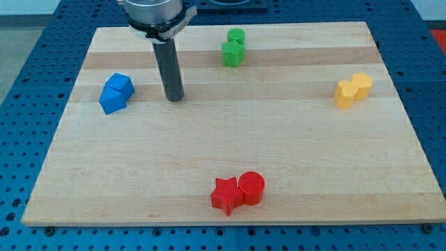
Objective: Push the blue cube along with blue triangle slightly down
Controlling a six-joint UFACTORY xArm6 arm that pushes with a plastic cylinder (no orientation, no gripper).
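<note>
Wooden board [230, 153] lies flat on a blue table full of little holes [21, 139]. Near the view's left edge of the board sit two blue blocks that touch each other: the blue triangle [111, 100] is lower and a bit more to the left, and the blue cube [121, 84] sits just above it to the right. My tip [175, 98] rests on the wood just to the right of the blue pair, close to them but not touching. This arm has no jaws to open or close, only the dark rod [169, 66] standing straight up. At the view's top, near the middle, two green blocks [234, 47] sit pressed together; I cannot tell their shapes. On the view's right, two yellow blocks [353, 90] touch side by side. Near the view's bottom, a red star [226, 195] touches a red round block [252, 187] on its right.
</note>
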